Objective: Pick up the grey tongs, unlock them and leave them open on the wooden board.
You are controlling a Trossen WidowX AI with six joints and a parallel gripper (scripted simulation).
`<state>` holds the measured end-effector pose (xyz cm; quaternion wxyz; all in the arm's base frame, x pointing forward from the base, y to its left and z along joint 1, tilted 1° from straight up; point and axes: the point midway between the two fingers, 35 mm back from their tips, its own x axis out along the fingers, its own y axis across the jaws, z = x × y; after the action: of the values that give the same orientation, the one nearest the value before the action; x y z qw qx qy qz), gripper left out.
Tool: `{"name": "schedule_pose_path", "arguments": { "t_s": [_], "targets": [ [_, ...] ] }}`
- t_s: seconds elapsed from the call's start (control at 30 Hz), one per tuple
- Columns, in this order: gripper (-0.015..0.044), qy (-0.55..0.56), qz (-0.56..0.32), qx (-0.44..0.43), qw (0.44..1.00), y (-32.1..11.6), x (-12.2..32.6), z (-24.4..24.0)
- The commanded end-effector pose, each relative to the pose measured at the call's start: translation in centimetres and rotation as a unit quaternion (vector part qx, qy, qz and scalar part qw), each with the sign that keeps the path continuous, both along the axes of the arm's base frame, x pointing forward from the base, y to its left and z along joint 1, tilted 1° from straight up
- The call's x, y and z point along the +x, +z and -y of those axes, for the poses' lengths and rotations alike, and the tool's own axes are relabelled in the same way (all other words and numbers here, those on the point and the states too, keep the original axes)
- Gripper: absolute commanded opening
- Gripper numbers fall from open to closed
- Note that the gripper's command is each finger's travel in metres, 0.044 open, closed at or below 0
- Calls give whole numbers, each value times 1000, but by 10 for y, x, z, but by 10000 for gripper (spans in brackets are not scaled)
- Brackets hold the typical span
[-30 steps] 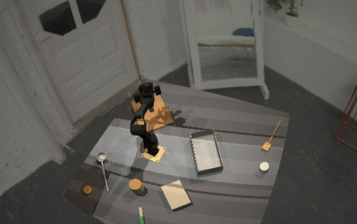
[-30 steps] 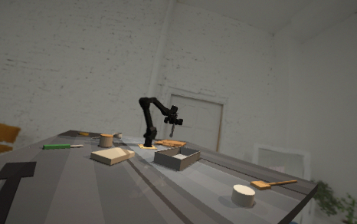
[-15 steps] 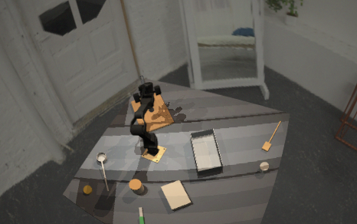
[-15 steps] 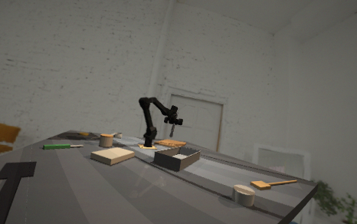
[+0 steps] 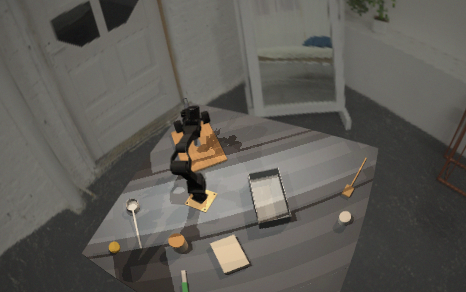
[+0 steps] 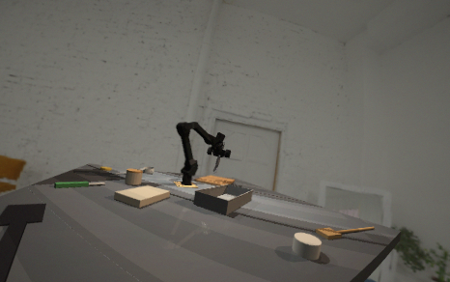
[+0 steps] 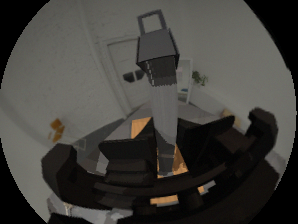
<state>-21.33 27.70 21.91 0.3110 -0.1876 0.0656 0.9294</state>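
The grey tongs are clamped between the fingers of my gripper, which is shut on them. They hang above the table, steeply tilted, with the tips down and the hinge end with its pull ring upward. The two arms look close together; whether the lock has released cannot be told. The wooden board lies flat below the gripper, and the tongs do not touch it. The roasting tin stands apart from them, with nothing resting across it.
The arm's base plate is near the board. A beige block, a wooden-topped cylinder and a ladle lie around it. A white cylinder and a wooden brush-like tool are beyond the tin.
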Motion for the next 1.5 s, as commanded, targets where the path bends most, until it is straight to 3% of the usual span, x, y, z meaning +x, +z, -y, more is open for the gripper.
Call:
{"name": "schedule_pose_path", "arguments": {
  "t_s": [0.0, 1.47],
  "targets": [
    [-150, -5, 13, -14, 1000, 2, -3, -7],
    [-150, -19, 233, -208, 950, -18, -27, -30]
  ]
}}
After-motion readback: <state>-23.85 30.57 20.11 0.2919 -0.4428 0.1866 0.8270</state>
